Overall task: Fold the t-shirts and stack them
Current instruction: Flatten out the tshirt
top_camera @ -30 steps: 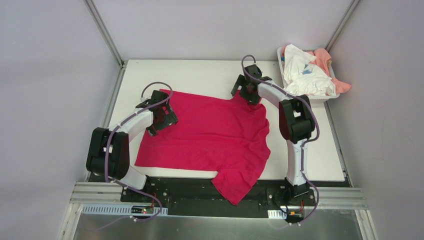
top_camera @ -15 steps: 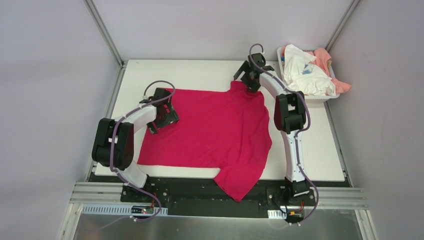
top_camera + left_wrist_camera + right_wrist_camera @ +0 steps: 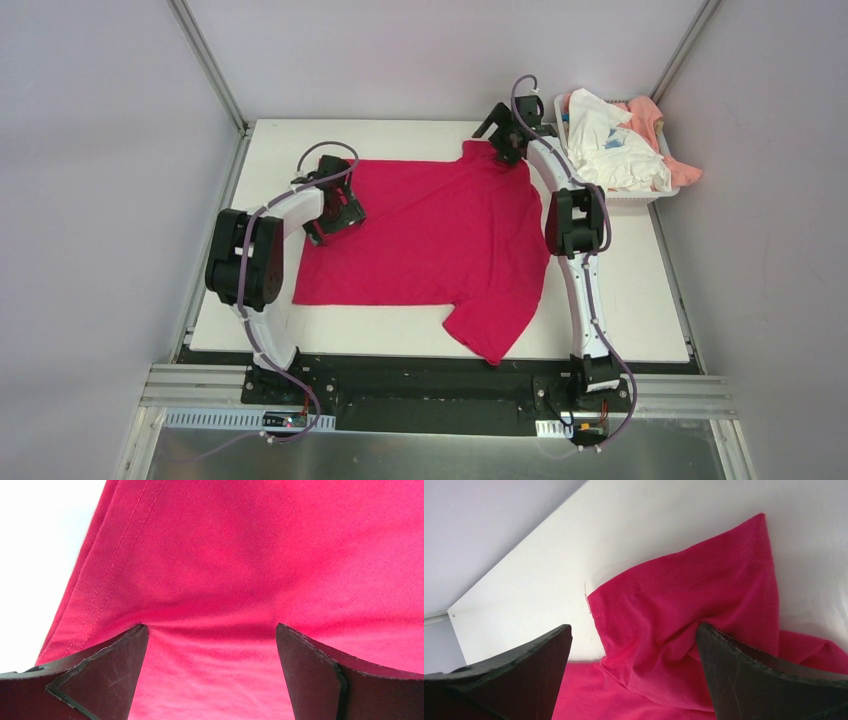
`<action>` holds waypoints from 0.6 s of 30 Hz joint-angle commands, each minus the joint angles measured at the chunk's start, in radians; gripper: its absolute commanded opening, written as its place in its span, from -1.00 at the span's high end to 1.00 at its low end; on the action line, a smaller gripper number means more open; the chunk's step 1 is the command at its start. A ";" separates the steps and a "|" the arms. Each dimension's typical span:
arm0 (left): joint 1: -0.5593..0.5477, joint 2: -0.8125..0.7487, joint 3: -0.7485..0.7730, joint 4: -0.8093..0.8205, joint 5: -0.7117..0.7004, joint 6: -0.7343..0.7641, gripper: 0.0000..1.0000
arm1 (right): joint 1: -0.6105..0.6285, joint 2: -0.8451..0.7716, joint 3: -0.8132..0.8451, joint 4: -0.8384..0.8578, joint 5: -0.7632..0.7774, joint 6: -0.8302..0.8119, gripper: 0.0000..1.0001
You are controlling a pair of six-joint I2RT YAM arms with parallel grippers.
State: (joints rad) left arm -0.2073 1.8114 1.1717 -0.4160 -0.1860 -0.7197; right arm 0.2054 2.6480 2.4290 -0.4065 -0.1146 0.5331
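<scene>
The magenta-red t-shirt (image 3: 430, 240) lies spread flat on the white table (image 3: 400, 140), one sleeve (image 3: 490, 335) reaching the near edge. My left gripper (image 3: 335, 212) is open, its fingertips pressed down on the shirt's left hem; the left wrist view shows cloth (image 3: 250, 555) stretched between the jaws of the left gripper (image 3: 210, 632). My right gripper (image 3: 503, 143) is open at the far right corner, over a bunched sleeve (image 3: 694, 610) that lies between the jaws of the right gripper (image 3: 634, 630). White t-shirts (image 3: 610, 150) and a peach-pink one (image 3: 665, 125) lie in the basket.
The white plastic basket (image 3: 640, 197) stands at the far right corner, close to my right arm. Metal frame posts stand at the far corners and grey walls close in the sides. Bare table shows beyond the shirt and right of it (image 3: 640, 290).
Both grippers moved away from the near edge toward the back, and the magenta shirt slid with them. The sleeve that hung over the near edge now lies mostly on the table.
</scene>
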 commanded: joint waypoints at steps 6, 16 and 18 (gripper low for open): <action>0.012 -0.068 0.061 -0.011 -0.027 -0.010 -0.98 | 0.001 -0.036 0.090 -0.012 0.013 -0.198 -0.99; 0.013 -0.521 -0.188 -0.135 -0.141 -0.083 -0.98 | 0.067 -0.458 -0.166 -0.205 0.174 -0.378 -0.99; 0.013 -0.632 -0.274 -0.170 -0.156 -0.132 -0.98 | 0.084 -0.568 -0.309 -0.243 0.189 -0.373 -0.99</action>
State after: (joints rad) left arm -0.2073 1.3449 1.0325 -0.4622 -0.2646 -0.7555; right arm 0.2497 2.3604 2.2688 -0.5491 -0.0105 0.2264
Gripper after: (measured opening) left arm 0.990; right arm 0.993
